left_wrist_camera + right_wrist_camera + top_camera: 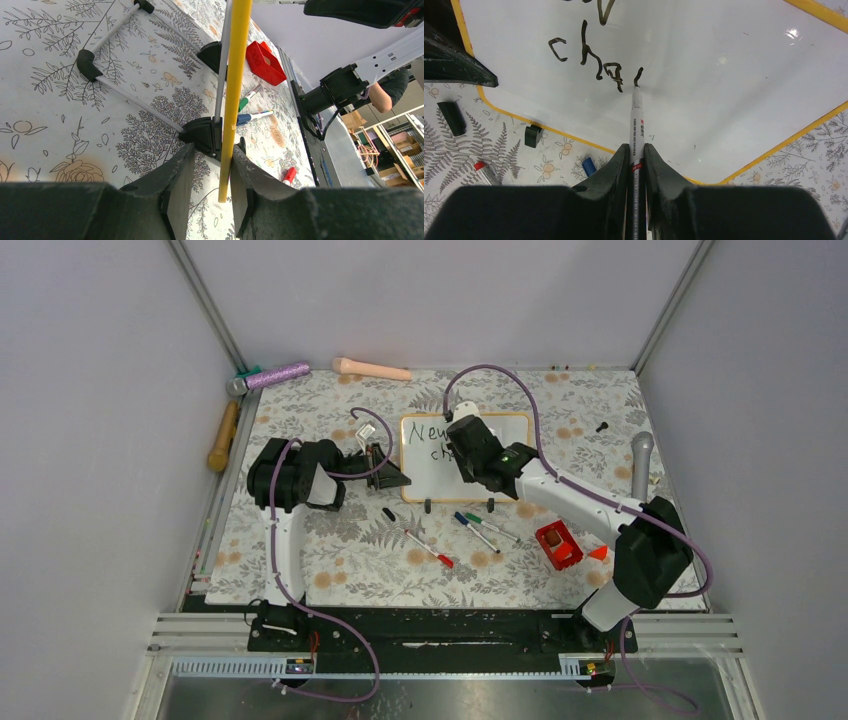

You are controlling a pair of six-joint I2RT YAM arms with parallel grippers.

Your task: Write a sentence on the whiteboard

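Whiteboard [430,478] stands propped near the middle of the floral tablecloth [320,560]. The sentence [585,50] on it runs to 2 lines: "New", then "cha" plus 1 short stroke. Right gripper [636,150] is closed tight on a marker [637,120], whose tip touches the board at that stroke. Left gripper [214,150], fingers narrowly parted, loosely straddles the board's yellow-framed left edge at a black foot [202,135].

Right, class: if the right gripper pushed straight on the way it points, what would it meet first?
The whiteboard. The right gripper holds a marker whose tip seems to touch the white surface, just after the written letters.
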